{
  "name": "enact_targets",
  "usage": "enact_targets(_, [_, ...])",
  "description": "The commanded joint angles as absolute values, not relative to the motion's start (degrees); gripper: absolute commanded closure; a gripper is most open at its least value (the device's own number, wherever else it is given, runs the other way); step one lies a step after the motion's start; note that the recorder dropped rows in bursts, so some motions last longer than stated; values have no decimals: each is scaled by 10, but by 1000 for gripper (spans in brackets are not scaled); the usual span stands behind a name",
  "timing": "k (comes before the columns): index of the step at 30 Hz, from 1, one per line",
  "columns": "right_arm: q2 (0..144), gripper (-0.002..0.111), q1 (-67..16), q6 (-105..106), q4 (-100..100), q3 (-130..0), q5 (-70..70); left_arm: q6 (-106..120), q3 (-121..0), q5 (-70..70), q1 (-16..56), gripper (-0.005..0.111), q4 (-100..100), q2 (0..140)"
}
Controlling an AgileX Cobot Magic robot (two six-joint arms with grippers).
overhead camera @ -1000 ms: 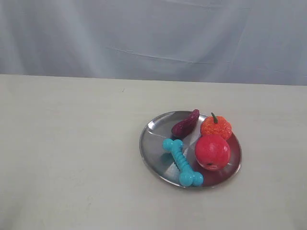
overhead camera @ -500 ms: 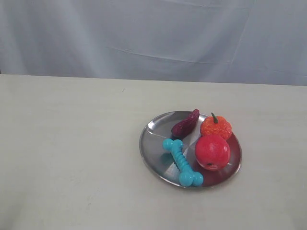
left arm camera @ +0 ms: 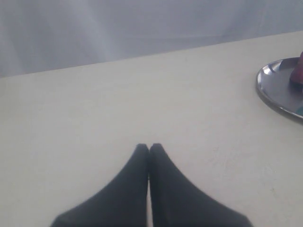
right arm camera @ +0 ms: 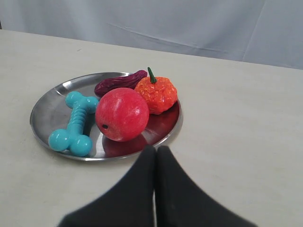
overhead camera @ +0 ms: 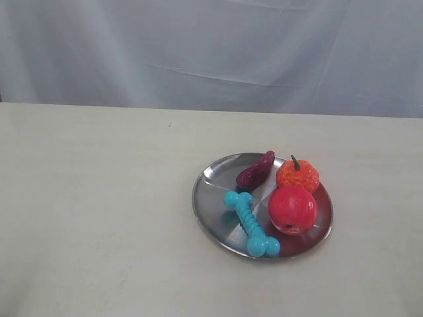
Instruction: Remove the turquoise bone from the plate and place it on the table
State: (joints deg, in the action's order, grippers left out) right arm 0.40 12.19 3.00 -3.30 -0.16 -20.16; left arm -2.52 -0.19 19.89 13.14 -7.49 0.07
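Observation:
The turquoise bone (overhead camera: 251, 223) (right arm camera: 75, 125) lies on the silver plate (overhead camera: 211, 205) (right arm camera: 45, 111), along its left side in the exterior view, one knobbed end near the front rim. The plate rests on the cream table (overhead camera: 99, 198). My right gripper (right arm camera: 155, 149) is shut and empty, its black tips held well above the table and back from the plate. The left gripper (left arm camera: 149, 146) is shut and empty over bare table, well away from the plate (left arm camera: 277, 92), whose edge shows at that view's side. Neither gripper appears in the exterior view.
Sharing the plate with the bone are a red apple (overhead camera: 292, 209) (right arm camera: 121, 114), an orange pumpkin (overhead camera: 297, 174) (right arm camera: 156, 93) and a dark purple fruit (overhead camera: 256, 171) (right arm camera: 120, 83). A grey cloth backdrop (overhead camera: 211, 53) hangs behind the table's far edge.

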Motion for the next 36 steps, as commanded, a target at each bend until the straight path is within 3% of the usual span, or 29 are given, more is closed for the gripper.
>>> enact_targets(1, [0, 109, 125, 32, -33, 0, -199, -25, 0, 198, 133, 107, -75, 0])
enact_targets(15, [0, 109, 125, 32, -31, 0, -191, -25, 0, 198, 133, 107, -75, 0])
enact_targets(27, [0, 109, 125, 31, -30, 0, -54, -25, 0, 198, 133, 107, -75, 0])
enact_targets(36, [0, 109, 124, -72, -154, 0, -3, -25, 0, 198, 133, 107, -75, 0])
